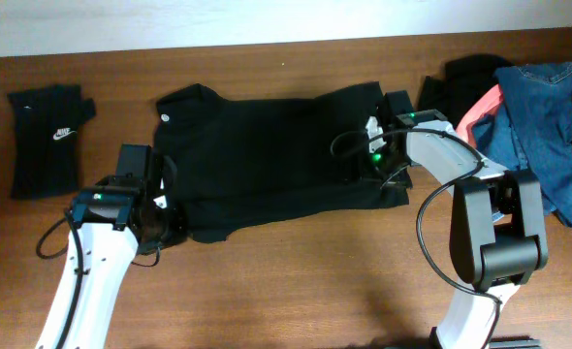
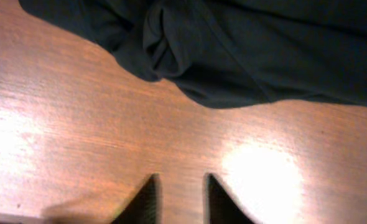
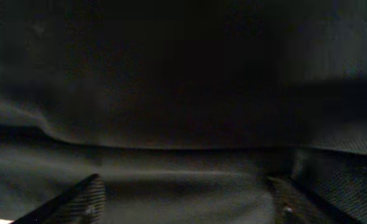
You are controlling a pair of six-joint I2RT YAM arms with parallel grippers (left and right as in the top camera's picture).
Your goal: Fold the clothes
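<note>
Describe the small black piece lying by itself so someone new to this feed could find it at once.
On the brown wooden table, a large black short-sleeved shirt is spread across the middle. Left of it in the overhead view, apart from it, lies a small black garment in a rectangle. It alone bears a white swoosh mark; the blue denim heap sits at the opposite end.

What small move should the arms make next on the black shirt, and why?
Probably lower the left arm to grip the near left edge of the black shirt: the left fingers stand apart over the bare table, the right fingers gape above fabric, and neither holds anything.
</note>
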